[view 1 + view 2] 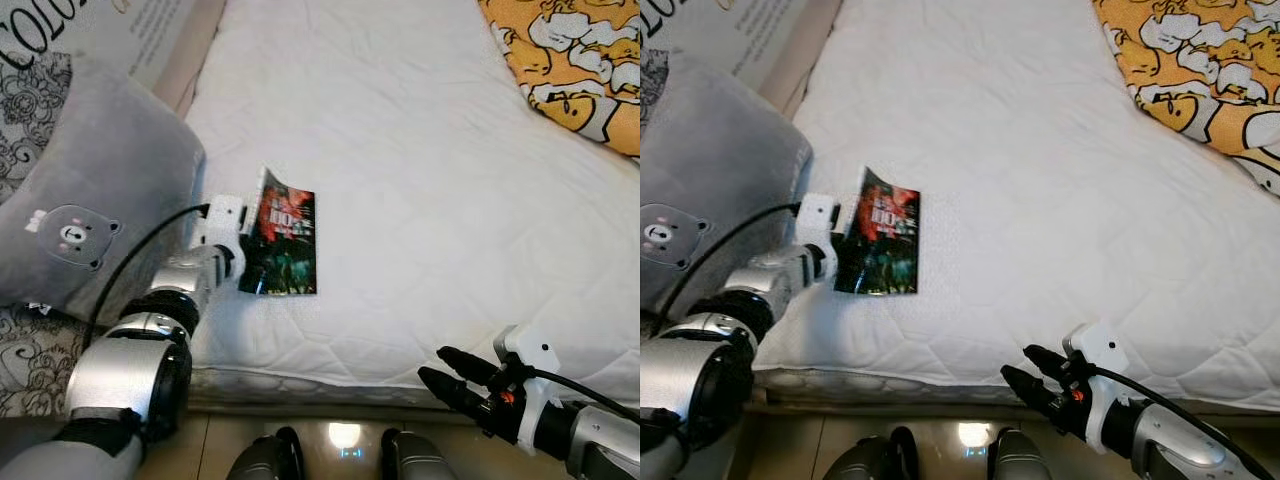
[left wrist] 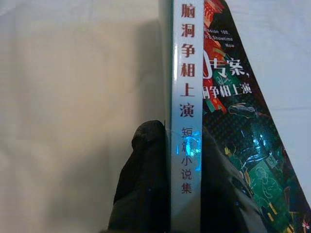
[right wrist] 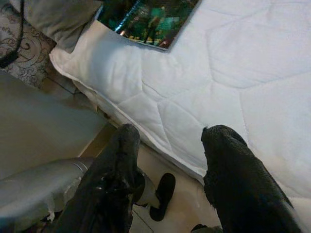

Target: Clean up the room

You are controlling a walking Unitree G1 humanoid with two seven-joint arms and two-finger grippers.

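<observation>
My left gripper (image 2: 187, 160) pinches the book (image 1: 285, 242) by its spine, left of centre on the bed (image 1: 420, 180). To lift cleanly, I'd raise straight up, keeping the squeeze firm. My right gripper (image 1: 448, 375) hangs spread and empty, lower right.
</observation>
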